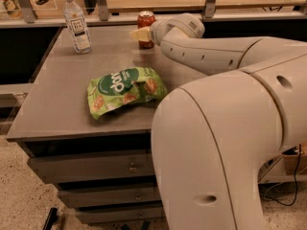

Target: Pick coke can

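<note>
The coke can (146,19), red with a silver top, stands upright at the back of the grey table (53,109), right of centre. My gripper (140,34) comes in from the right at the can's lower half, its pale tip crossing in front of the can and hiding the can's middle. The white arm and base fill the right half of the view.
A clear plastic bottle (76,23) with a white cap stands at the table's back left. A green snack bag (125,90) lies in the middle, near the front edge. Drawers (96,169) sit under the tabletop. A rail with posts (100,4) runs behind the table.
</note>
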Robot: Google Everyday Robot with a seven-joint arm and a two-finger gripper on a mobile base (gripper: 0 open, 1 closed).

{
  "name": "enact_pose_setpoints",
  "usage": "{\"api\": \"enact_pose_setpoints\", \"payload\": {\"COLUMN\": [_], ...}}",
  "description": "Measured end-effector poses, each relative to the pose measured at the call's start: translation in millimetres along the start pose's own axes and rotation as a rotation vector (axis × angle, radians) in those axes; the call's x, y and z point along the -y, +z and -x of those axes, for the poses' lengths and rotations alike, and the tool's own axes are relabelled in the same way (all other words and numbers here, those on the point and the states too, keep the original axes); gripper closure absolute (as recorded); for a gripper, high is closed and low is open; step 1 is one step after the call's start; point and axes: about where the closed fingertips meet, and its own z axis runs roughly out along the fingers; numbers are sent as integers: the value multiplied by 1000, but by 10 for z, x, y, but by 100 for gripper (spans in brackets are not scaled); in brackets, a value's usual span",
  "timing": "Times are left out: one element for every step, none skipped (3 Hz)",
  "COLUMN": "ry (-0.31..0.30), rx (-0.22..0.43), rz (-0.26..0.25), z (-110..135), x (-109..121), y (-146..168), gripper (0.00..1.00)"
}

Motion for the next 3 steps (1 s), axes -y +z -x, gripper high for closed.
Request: {"api": "enact_pose_setpoints", "payload": {"ry": [5,4,-6], "rx": [0,2,7], "rz": [39,68,69], "z": [-73,-126,-124], "x": [-177,-300,-288], "y": [46,71,97], "gripper": [0,15,38]}}
